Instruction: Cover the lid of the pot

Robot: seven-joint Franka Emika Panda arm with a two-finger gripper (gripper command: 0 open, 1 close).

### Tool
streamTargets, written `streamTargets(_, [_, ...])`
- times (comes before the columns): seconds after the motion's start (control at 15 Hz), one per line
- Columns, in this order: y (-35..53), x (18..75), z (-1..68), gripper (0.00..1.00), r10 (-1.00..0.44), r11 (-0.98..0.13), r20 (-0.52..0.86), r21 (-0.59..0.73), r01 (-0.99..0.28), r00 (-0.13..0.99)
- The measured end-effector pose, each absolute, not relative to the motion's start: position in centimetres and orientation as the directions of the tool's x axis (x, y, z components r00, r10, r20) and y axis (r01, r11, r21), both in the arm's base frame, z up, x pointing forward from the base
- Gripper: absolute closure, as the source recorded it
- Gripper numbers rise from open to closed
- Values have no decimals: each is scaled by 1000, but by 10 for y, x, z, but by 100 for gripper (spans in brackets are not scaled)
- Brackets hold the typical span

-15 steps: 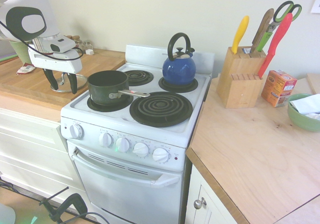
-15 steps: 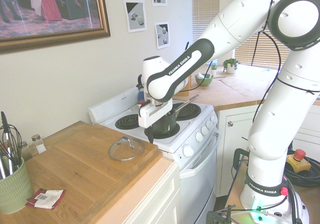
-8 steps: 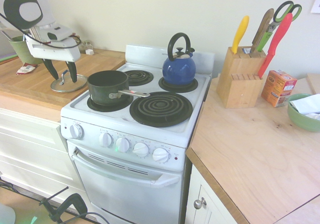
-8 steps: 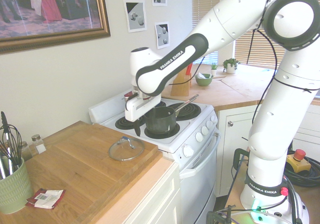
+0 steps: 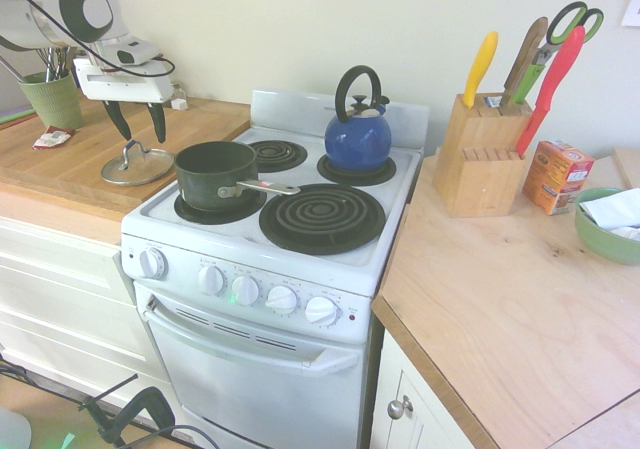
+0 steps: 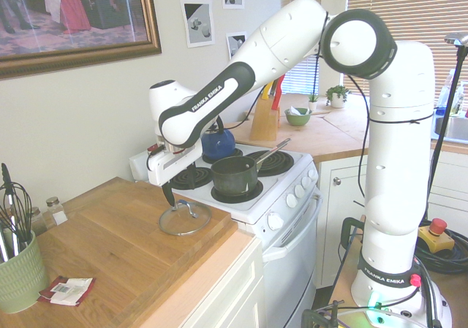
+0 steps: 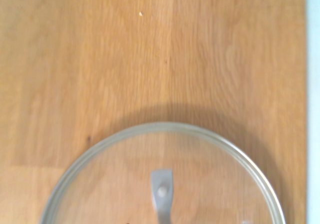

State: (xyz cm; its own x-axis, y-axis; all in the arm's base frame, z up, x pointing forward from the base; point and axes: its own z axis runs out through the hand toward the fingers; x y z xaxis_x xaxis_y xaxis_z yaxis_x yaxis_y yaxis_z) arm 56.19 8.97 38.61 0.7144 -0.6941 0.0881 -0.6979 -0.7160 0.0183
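- While the gripper [image 5: 138, 122] is hovering just above the lid [image 5: 137, 166], its fingers are standing apart, gripping nothing.
- Lid is lying flat on the wooden counter [image 5: 70, 164], beside the stove [image 5: 300, 239], knob [image 7: 161, 191] facing up.
- Pot [image 5: 215, 174] is sitting uncovered on the front burner, apart from the lid.
- Nothing is done yet, judging by this: grasping, carrying and placing are all remaining.

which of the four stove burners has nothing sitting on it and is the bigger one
The front right burner, the large coil nearest the knife block. The pot and the blue kettle cover two others, and the bare back left burner is smaller.
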Motion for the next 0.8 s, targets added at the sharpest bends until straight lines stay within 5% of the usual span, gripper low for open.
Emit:
streamTargets(0.27, [91, 564, 374, 0, -691, -718, 66, 52, -694, 720])
streamTargets(0.33, [94, 563, 374, 100, -687, -722, 63, 58, -690, 724])
streamTargets(0.8, [98, 561, 377, 100, -679, -728, 50, 81, -681, 732])
